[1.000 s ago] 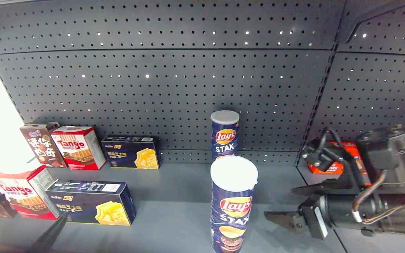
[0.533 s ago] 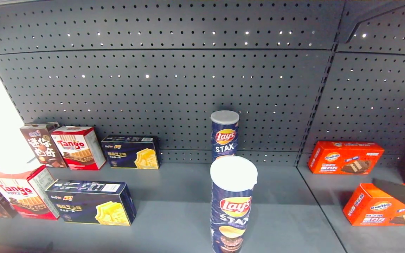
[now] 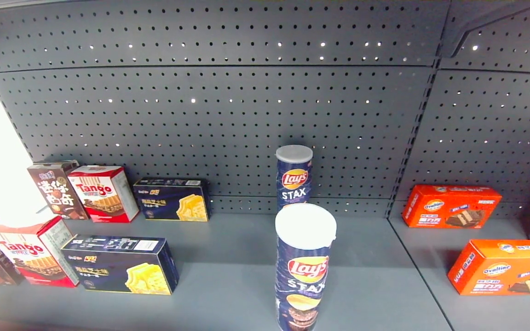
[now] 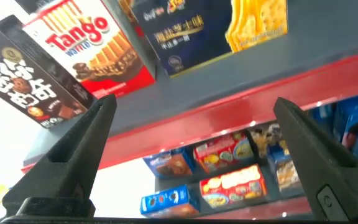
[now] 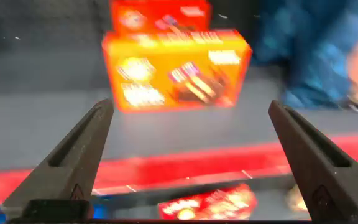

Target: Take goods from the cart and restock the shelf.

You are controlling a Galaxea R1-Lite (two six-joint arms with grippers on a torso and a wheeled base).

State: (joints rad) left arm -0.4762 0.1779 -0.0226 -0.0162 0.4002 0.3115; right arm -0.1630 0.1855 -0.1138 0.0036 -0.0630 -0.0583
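The right claw (image 5: 189, 106) gapes wide and empty, facing the near orange box (image 5: 176, 68) on the shelf (image 5: 42, 124). The box lies long axis left-to-right, printed face nearward. The left claw (image 4: 194, 104), also wide, faces the red wafer box (image 4: 89, 53).

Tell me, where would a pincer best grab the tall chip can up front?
Probably mid-body on the front can, below its white lid, coming from the open front of the shelf: it stands upright with bare space either side, and another can stands behind it.
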